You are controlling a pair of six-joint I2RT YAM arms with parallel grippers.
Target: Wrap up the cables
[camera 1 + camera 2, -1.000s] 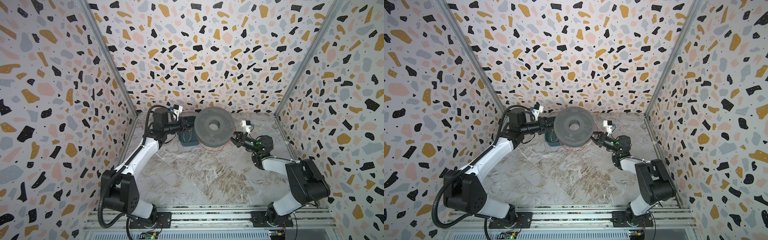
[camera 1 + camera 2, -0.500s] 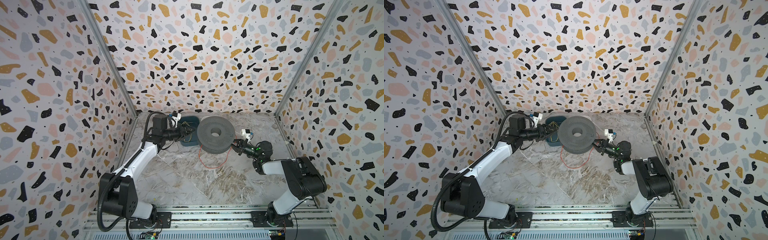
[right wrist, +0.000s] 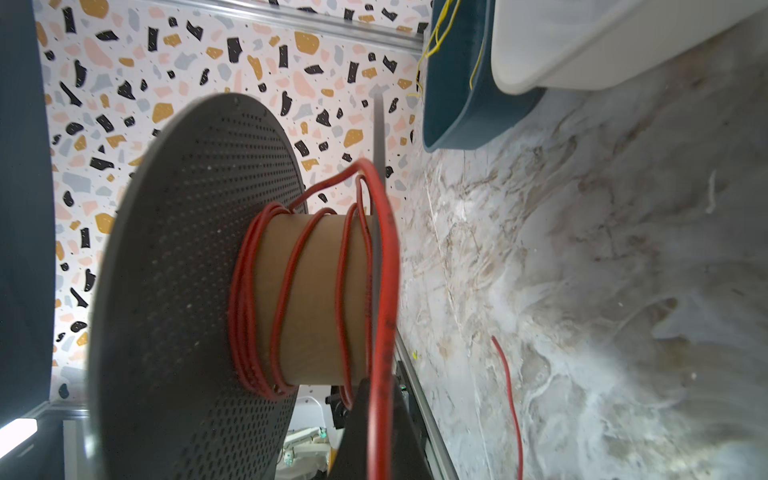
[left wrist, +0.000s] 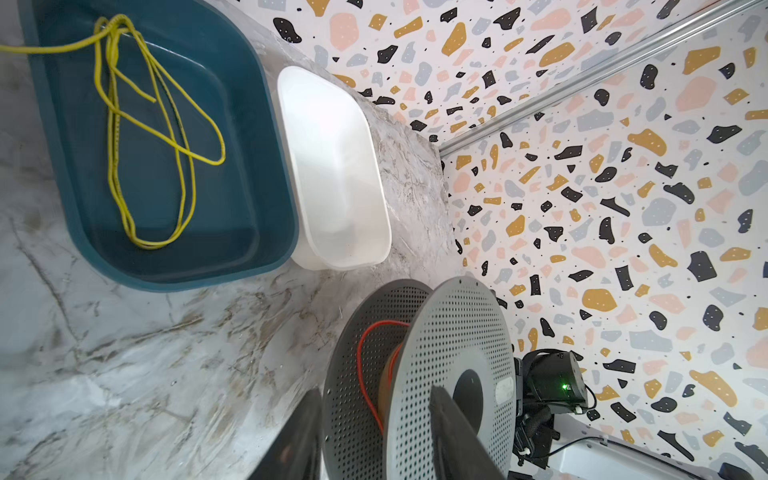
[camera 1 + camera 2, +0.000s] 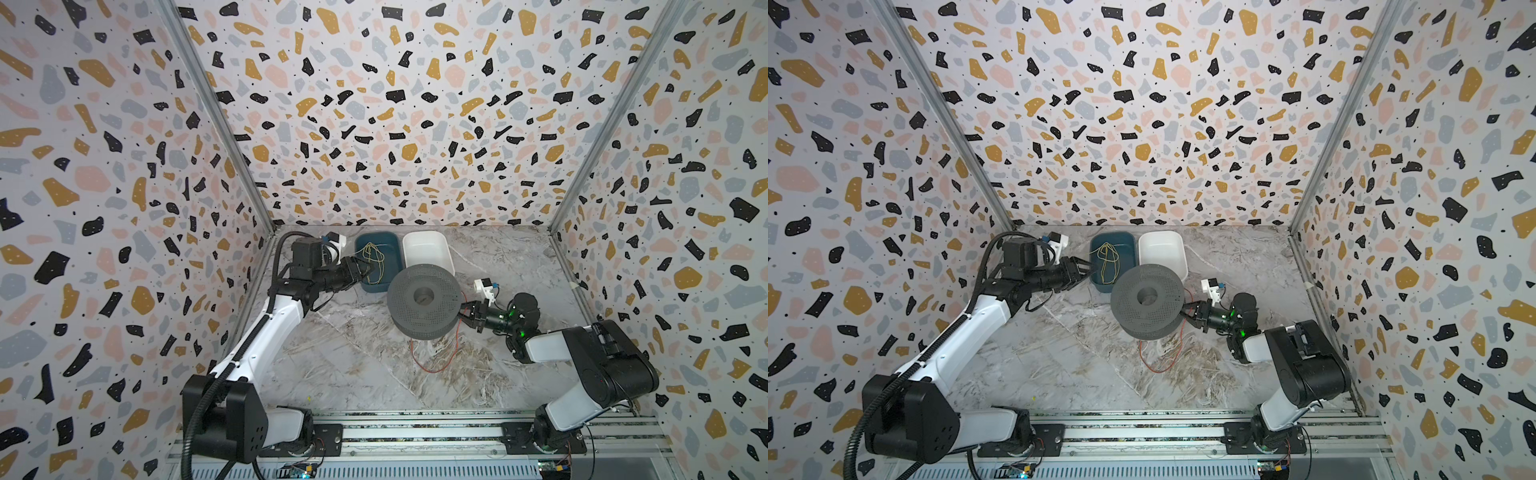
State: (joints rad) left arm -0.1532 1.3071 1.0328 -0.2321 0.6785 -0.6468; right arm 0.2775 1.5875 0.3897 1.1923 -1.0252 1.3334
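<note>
Your right claw (image 5: 464, 314) pinches the spool (image 5: 424, 297) rim; the cable (image 3: 387, 291) slack loops on the worktop (image 5: 353, 374) just beside it, your half-open left claw (image 5: 368, 266) well apart.

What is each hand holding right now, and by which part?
The right hand pinches the grey perforated spool by one flange's rim, thin red cable alongside. The left hand is open, holding nothing.

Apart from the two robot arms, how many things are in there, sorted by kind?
2 bins: blue bin, white bin
1 spool
2 wires: red wire, yellow wire
Total: 5
</note>
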